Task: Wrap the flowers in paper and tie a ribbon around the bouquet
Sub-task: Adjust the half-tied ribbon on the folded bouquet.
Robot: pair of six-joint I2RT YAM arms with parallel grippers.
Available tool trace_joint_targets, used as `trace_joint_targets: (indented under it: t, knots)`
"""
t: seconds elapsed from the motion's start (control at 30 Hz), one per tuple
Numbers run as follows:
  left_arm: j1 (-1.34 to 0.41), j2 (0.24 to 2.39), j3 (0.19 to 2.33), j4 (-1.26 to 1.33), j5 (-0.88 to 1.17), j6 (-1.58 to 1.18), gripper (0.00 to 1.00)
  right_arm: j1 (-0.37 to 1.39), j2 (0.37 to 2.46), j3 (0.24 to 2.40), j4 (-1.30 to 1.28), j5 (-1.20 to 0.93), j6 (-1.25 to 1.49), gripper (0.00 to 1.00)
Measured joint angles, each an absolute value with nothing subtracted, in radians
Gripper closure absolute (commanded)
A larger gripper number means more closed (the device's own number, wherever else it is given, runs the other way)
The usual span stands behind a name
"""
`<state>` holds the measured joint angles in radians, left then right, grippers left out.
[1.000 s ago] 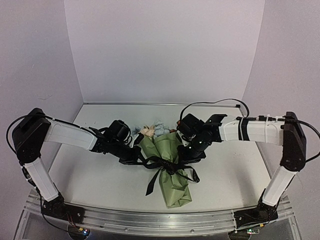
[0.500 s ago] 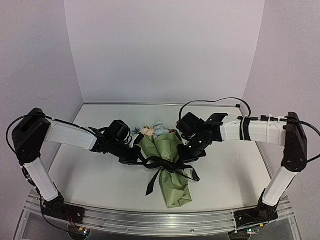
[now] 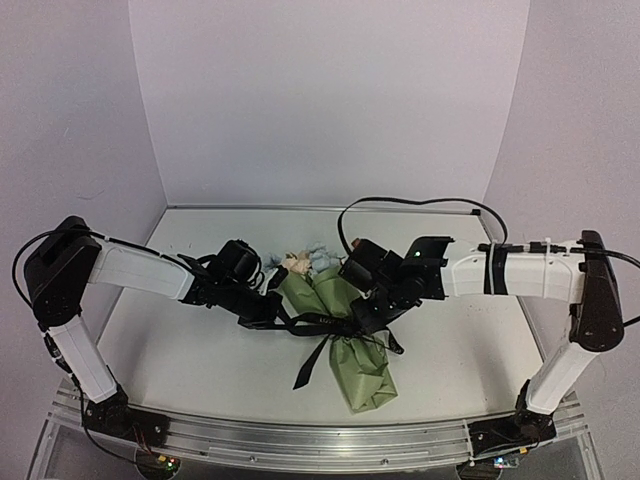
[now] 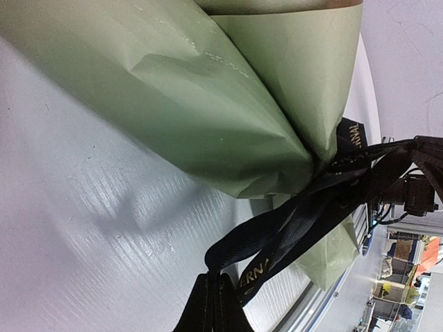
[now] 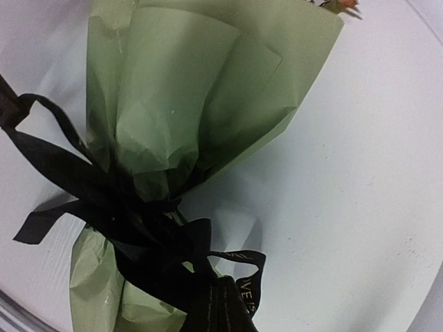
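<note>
Near the middle of the table [image 3: 470, 345], a little toward its near edge, the bouquet [image 3: 312, 295] lies on its side, its wide end pointing at the far edge and its narrow end at the near edge. Pale blue and cream flowers [image 3: 310, 260] stick out of the wide end. Around them the olive-green paper [image 3: 362, 372] forms a crinkled cone, pinched in at the waist and flaring again below it. The black ribbon [image 3: 322, 322], with pale lettering along it, is wound and knotted around that waist. One loose tail trails over the table toward the near edge, on the left of the paper's narrow end. My left hand [image 3: 272, 312] sits just beside the waist on the left, low over the table, fully closed on a stretch of ribbon. From my left wrist camera that strand runs straight from the knot into my fingertips at the bottom of the view. My right hand [image 3: 365, 318] is at the waist on the opposite side, over the edge of the paper, and is also fully closed on the ribbon. From my right wrist camera a lettered loop of it disappears between my fingertips. Both strands run from my hands to the knot, one out to each side.
</note>
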<state>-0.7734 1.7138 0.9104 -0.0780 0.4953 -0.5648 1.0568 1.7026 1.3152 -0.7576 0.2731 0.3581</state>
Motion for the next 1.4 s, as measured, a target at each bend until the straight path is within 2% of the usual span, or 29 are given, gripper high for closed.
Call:
trace_joint_targets:
  t: [0.13, 0.33, 0.4, 0.47, 0.53, 0.7, 0.83, 1.0, 1.13, 1.4]
  knots:
    - [-0.773, 1.714, 0.910, -0.078, 0.496, -0.564, 1.00, 1.078, 1.696, 1.314, -0.749, 0.354, 0.334, 0.89]
    - [-0.773, 1.714, 0.910, -0.078, 0.496, -0.557, 1.00, 1.071, 1.695, 1.312, -0.739, 0.362, 0.331, 0.53]
    - [-0.773, 1.714, 0.910, -0.078, 0.496, -0.556, 1.00, 1.049, 1.689, 1.296, -0.724, 0.330, 0.338, 0.45]
    - [-0.773, 1.714, 0.910, -0.078, 0.496, -0.556, 1.00, 1.013, 1.664, 1.254, -0.704, 0.287, 0.344, 0.41]
    - [-0.773, 1.714, 0.911, -0.078, 0.496, -0.557, 1.00, 0.971, 1.617, 1.187, -0.665, 0.234, 0.352, 0.41]
    - [-0.773, 1.714, 0.928, -0.077, 0.496, -0.557, 1.00, 0.854, 1.475, 1.005, -0.583, 0.094, 0.421, 0.52]
    - [-0.773, 1.714, 0.935, -0.077, 0.496, -0.558, 1.00, 0.792, 1.451, 0.921, -0.528, 0.007, 0.503, 0.58]
    - [-0.773, 1.716, 0.937, -0.078, 0.497, -0.557, 1.00, 0.787, 1.487, 0.845, -0.447, -0.027, 0.615, 0.70]
    - [-0.773, 1.716, 0.946, -0.080, 0.496, -0.556, 1.00, 0.788, 1.530, 0.786, -0.353, -0.043, 0.701, 0.76]
    - [-0.772, 1.716, 0.955, -0.096, 0.495, -0.549, 1.00, 0.928, 1.556, 0.750, -0.253, 0.025, 0.808, 0.78]
